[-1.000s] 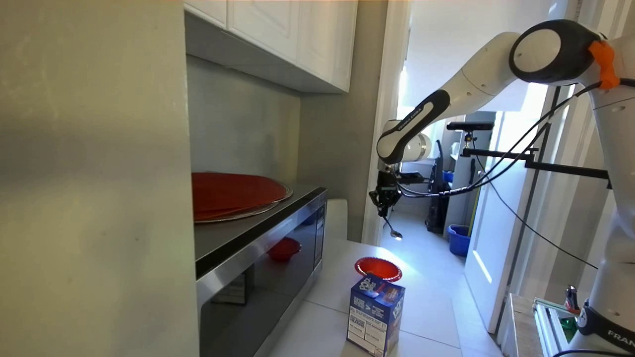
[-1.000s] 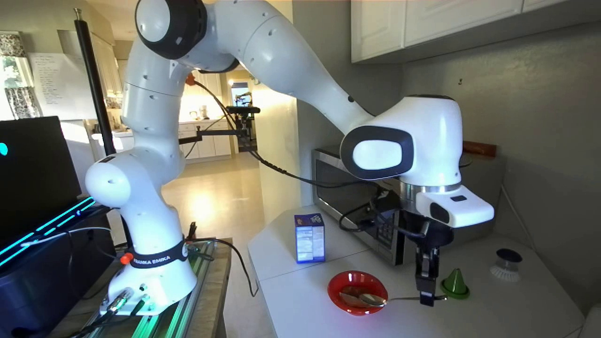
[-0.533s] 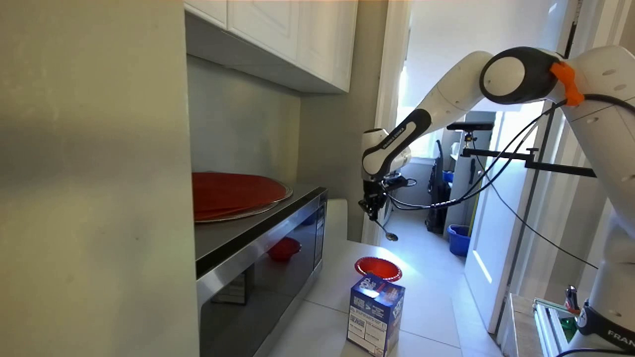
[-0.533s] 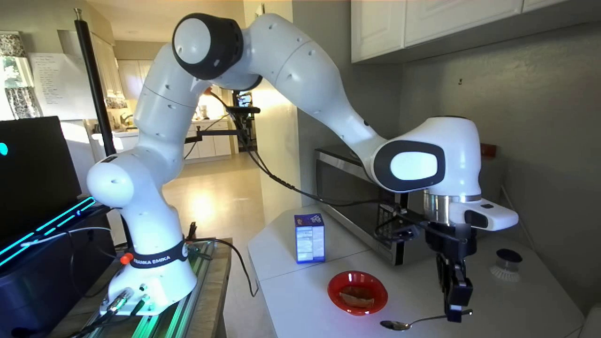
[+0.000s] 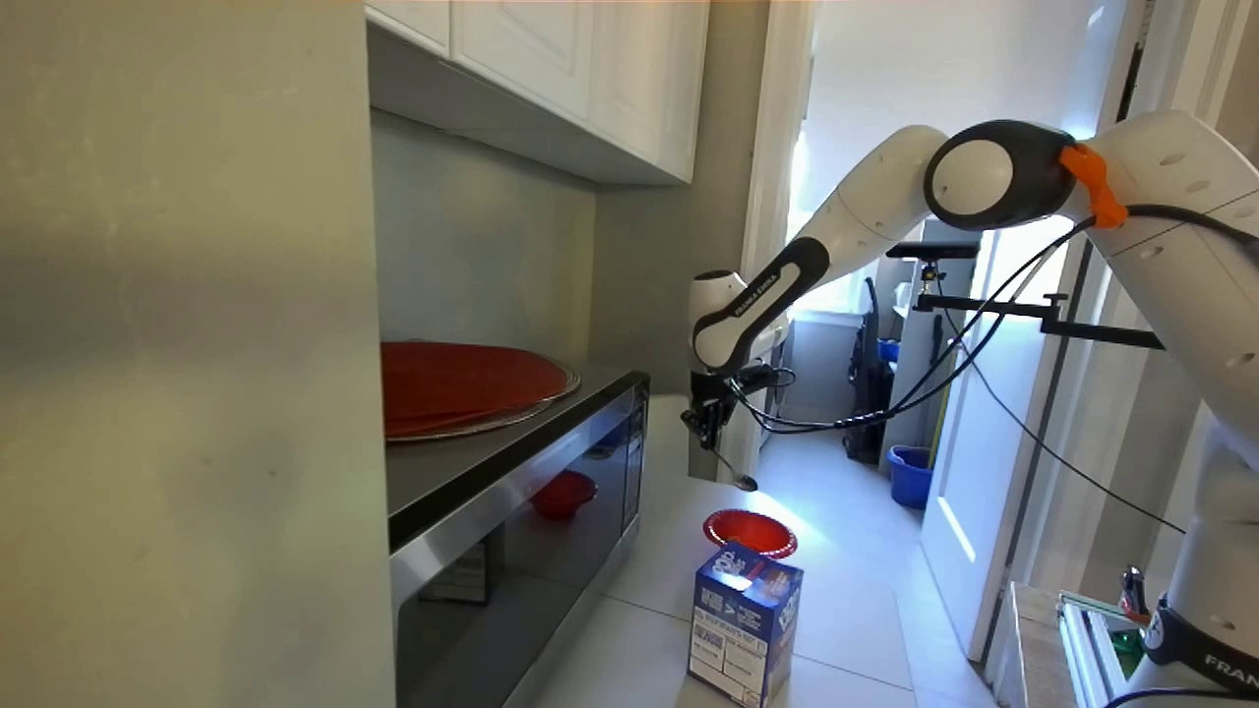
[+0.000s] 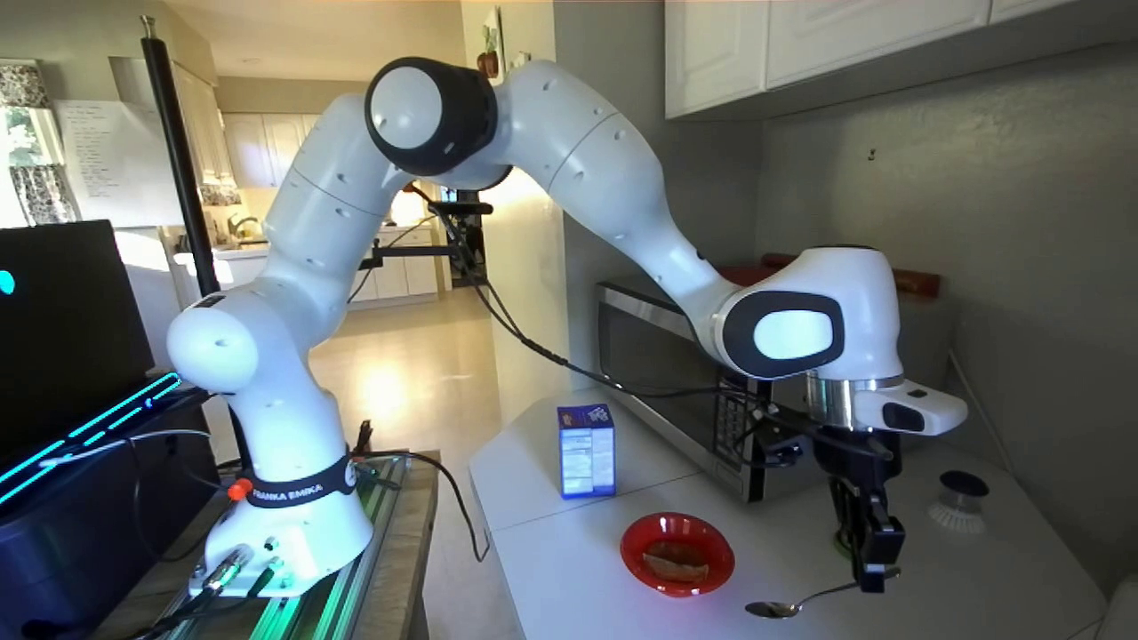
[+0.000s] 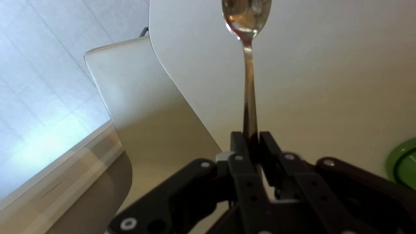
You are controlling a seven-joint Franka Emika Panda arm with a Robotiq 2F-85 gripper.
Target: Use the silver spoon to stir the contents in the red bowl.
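Leftmost of the things I care about, in an exterior view, is the small red bowl (image 6: 632, 553) sitting on the counter (image 6: 569, 569); I'd bet it's thin, light plastic that'll skate if I lean on it, so slow circles and no shoving the rim. The contents (image 6: 676, 569) look brownish-red with a paler strip, probably soft, but I can't tell what it is. Right of that, apart from it, is the silver spoon (image 7: 249, 74), which looks held up off the counter. Should be stiff, light and hard to break, though smooth metal with a skinny handle might twist once it meets resistance. My Robotiq gripper (image 7: 250, 139) is clamped on that handle near the tail end, with a bit poking out past it, and that's where I'd want it: plenty of reach, no gripper in the mess. Next I'd need to bring it over the bowl and dip in. Head count, same direction: one blue-and-white carton (image 6: 587, 452), one microwave (image 6: 653, 356) with one flat red dish (image 5: 472, 388) on top (the red shape (image 5: 563, 495) in its door, in an exterior view, is just a reflection), one bowl, one spoon, one gripper, one round green thing (image 7: 408, 169) cut off at the wrist view's right edge, one dish brush (image 6: 963, 487).
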